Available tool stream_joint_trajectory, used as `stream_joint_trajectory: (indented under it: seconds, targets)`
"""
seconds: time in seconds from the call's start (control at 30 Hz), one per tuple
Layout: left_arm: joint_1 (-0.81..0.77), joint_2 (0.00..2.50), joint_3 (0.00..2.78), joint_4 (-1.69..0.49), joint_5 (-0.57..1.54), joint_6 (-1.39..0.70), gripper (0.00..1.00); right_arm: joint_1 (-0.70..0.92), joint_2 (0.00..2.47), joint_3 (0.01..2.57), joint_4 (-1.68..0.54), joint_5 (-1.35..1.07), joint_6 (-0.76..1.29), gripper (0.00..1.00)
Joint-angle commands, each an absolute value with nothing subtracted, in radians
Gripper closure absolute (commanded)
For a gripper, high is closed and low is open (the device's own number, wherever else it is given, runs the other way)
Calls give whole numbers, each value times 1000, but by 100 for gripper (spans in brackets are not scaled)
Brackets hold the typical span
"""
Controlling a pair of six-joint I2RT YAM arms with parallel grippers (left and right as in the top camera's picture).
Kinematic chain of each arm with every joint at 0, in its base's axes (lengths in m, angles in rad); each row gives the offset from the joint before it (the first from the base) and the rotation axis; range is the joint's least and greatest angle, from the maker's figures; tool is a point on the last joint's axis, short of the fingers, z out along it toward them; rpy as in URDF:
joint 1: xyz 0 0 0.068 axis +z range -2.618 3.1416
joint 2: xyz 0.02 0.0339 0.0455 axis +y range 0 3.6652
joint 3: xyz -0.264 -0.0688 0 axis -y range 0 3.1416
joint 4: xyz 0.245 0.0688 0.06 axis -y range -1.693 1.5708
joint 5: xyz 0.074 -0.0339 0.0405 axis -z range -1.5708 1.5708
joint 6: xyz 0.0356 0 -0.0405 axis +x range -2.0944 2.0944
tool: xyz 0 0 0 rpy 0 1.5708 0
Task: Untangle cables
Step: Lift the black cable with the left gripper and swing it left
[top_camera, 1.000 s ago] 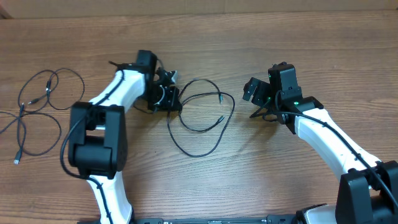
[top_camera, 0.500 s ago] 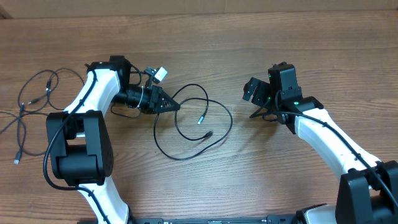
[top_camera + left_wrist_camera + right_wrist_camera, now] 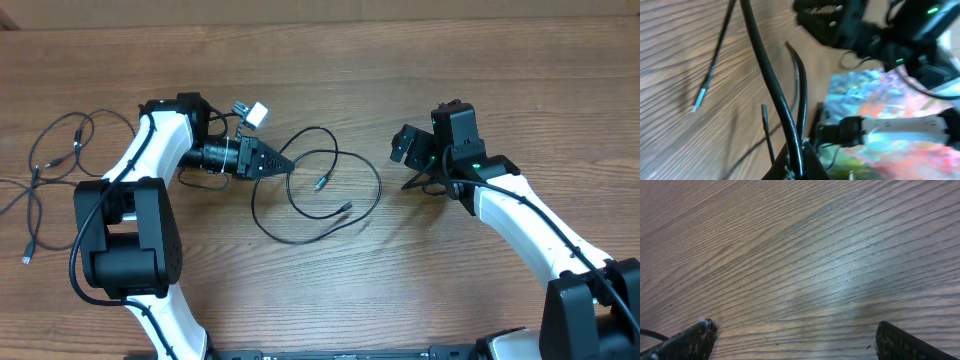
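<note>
One thin black cable [image 3: 318, 214] lies in a loose loop at the table's middle, its two plug ends [image 3: 322, 183] inside the loop. My left gripper [image 3: 287, 166] points right and is shut on that cable at the loop's left side. In the left wrist view the cable [image 3: 765, 75] runs up from between the shut jaws of the left gripper [image 3: 799, 167]. More cables [image 3: 60, 160] lie tangled at the far left. My right gripper [image 3: 406, 160] hovers right of the loop, open. The right wrist view has only bare wood between the open right gripper [image 3: 797, 342].
The wooden table [image 3: 330, 70] fills the view. The left arm's base [image 3: 228, 353] stands between the two cable groups. The right arm [image 3: 530, 225] reaches in from the lower right. A small white tag [image 3: 256, 113] sticks up near the left wrist.
The left arm has swung back to the left and turned its gripper to point right, still holding the cable. The loop was dragged left, then shifted slightly right. The right arm has not moved.
</note>
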State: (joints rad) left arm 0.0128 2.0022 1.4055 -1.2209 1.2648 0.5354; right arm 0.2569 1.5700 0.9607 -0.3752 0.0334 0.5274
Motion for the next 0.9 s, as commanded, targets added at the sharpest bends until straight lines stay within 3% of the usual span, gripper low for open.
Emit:
stream_joint_trajectory:
  seconds: [0.0, 0.87]
  targets:
    - [6, 1978, 1401, -1256, 1427, 580, 96, 260, 1569, 962, -369, 43, 530, 0]
    - [6, 1978, 1401, -1692, 1421, 730, 96, 260, 1569, 962, -369, 43, 530, 0]
